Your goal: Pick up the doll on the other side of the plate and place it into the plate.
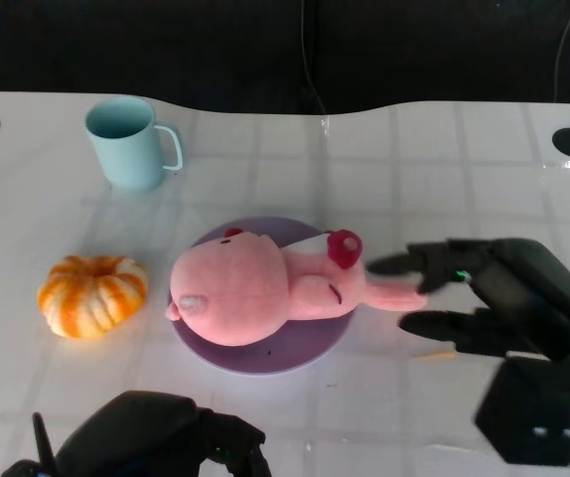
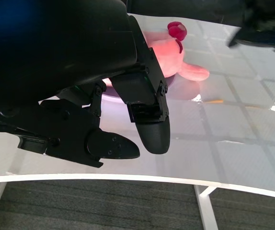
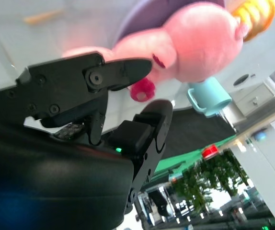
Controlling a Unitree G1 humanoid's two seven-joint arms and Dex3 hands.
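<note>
The doll (image 1: 255,288) lies across the plate (image 1: 300,350), so placing looks done; my right hand (image 1: 484,298), just beside the plate, is spread and empty (only withdrawing is left).

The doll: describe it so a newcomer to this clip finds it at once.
Start at the white table and find the round purple plate near its middle. The doll lies across it, beside the right hand. It is the only soft pink thing; the pumpkin is orange, the mug pale blue.
</note>
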